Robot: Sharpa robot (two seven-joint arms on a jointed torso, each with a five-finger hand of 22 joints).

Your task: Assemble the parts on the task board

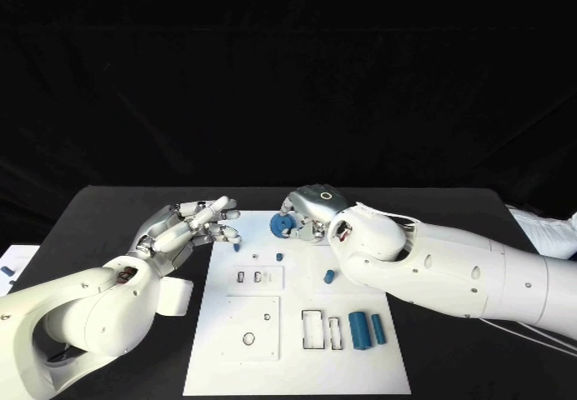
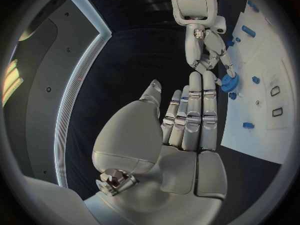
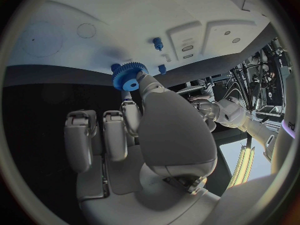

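The right hand (image 1: 310,210) pinches a round blue toothed gear (image 1: 282,225) at the far edge of the flat white task board (image 1: 228,358) on the black table (image 1: 108,217); the left hand (image 1: 193,223), fingers close together, holds nothing, just left of the board's far corner.

The black table (image 1: 120,217) carries the white task board (image 1: 288,367) at its middle.

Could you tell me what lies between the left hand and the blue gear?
Head view: only bare white board between the left hand and the gear.
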